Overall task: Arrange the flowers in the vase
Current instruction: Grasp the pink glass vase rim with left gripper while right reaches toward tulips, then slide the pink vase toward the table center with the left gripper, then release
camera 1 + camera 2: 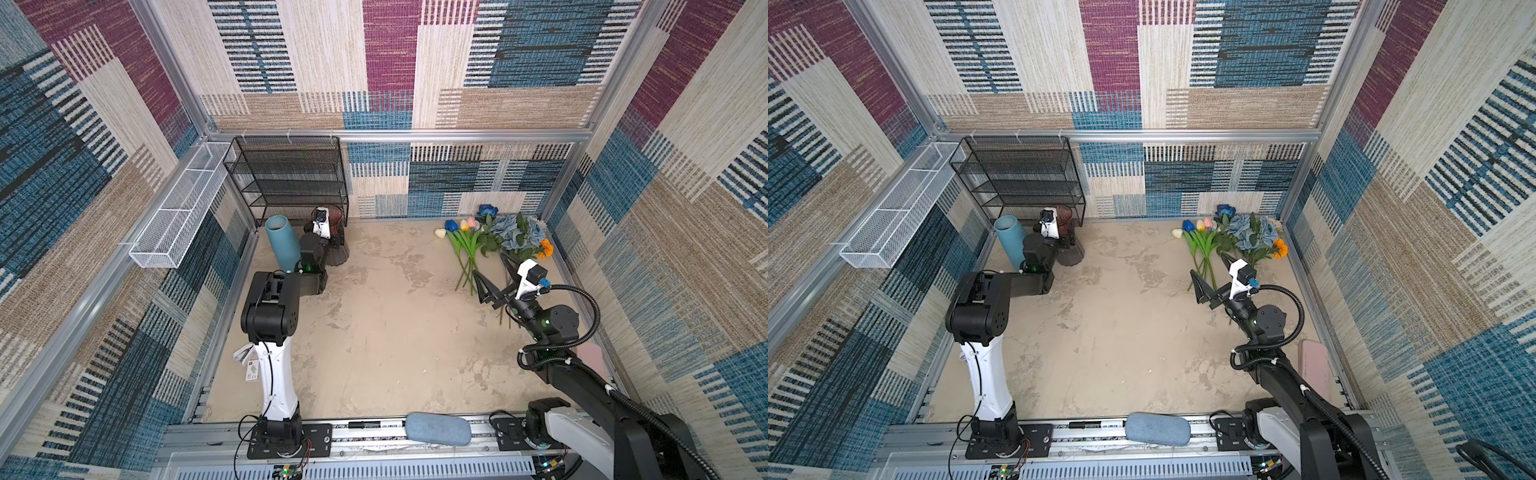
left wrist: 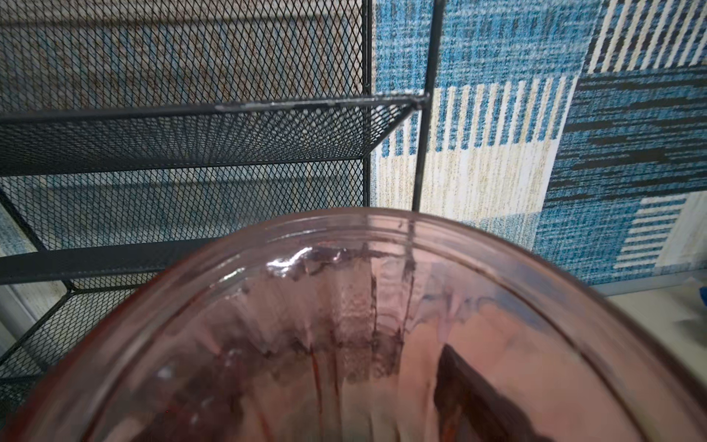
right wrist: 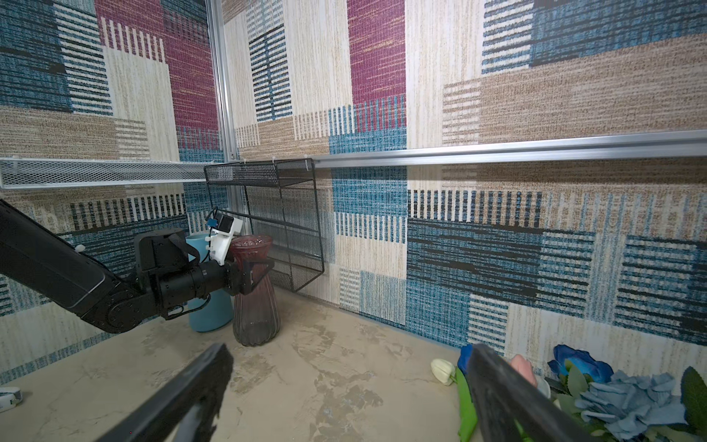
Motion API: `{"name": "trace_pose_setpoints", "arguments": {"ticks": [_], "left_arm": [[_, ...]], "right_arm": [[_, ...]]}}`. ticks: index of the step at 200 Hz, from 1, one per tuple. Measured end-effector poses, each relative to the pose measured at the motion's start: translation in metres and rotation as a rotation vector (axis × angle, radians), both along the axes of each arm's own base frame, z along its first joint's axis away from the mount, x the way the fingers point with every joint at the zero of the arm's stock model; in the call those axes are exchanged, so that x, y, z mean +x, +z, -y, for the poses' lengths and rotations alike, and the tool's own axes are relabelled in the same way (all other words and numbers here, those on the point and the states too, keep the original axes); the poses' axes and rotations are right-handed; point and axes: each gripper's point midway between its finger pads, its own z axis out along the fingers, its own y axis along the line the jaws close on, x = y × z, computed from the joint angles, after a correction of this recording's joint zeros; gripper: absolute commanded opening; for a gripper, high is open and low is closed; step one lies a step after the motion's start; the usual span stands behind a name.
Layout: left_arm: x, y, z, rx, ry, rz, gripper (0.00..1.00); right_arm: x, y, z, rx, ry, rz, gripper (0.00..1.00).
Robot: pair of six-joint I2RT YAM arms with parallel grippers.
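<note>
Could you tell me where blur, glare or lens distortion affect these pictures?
Left wrist view: the glass vase fills the lower frame out of focus, with a bright glare streak inside its rim, while the mesh shelf behind is sharp. Right wrist view: the right claw is blurred near the lens. In both top views: wide-angle perspective splays the frame posts outward; even light, faint shadows.

Flowers [image 1: 509, 232] lying bunched, far right; purple ribbed glass vase [image 3: 254, 306] upright, far left.

Two overhead views, shared tabletop [image 1: 395, 332]; left wrist camera close over glass vase [image 2: 382, 268].
</note>
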Motion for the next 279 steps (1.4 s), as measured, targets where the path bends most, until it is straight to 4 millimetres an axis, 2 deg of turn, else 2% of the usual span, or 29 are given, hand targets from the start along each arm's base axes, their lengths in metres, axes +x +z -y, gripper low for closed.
{"name": "trace_pose_setpoints", "arguments": {"ticks": [22,53,71,103,122,146,186,218,254,279], "left_arm": [[0.000,0.000,0.002,0.003,-0.013,0.001,0.69],[0.000,0.000,0.004,0.011,-0.024,0.002,0.48],[-0.002,0.000,0.004,0.008,-0.027,0.003,0.40],[-0.012,0.000,0.008,0.009,-0.052,-0.005,0.34],[-0.025,0.001,0.020,0.015,-0.082,-0.022,0.33],[-0.054,0.003,0.062,0.036,-0.193,-0.061,0.30],[-0.114,0.020,0.158,0.042,-0.482,-0.048,0.30],[-0.158,0.014,0.227,0.036,-0.710,-0.063,0.30],[-0.179,-0.003,0.273,0.049,-0.824,-0.069,0.30],[-0.177,-0.003,0.281,0.042,-0.847,-0.029,0.30]], "right_arm": [[0.000,0.001,0.001,0.002,-0.003,0.003,1.00],[-0.001,0.002,0.001,0.002,-0.004,0.005,1.00],[-0.001,0.003,0.002,0.006,-0.014,0.009,1.00],[0.003,0.017,0.010,0.026,-0.060,0.027,1.00],[0.006,0.025,0.013,0.037,-0.082,0.043,1.00],[0.012,0.024,0.019,0.052,-0.115,0.023,1.00],[0.023,0.008,0.023,0.084,-0.135,-0.037,1.00],[0.025,0.003,0.020,0.088,-0.115,-0.056,1.00],[0.024,0.004,0.018,0.092,-0.104,-0.056,1.00],[0.021,0.008,0.017,0.092,-0.098,-0.044,1.00]]}}
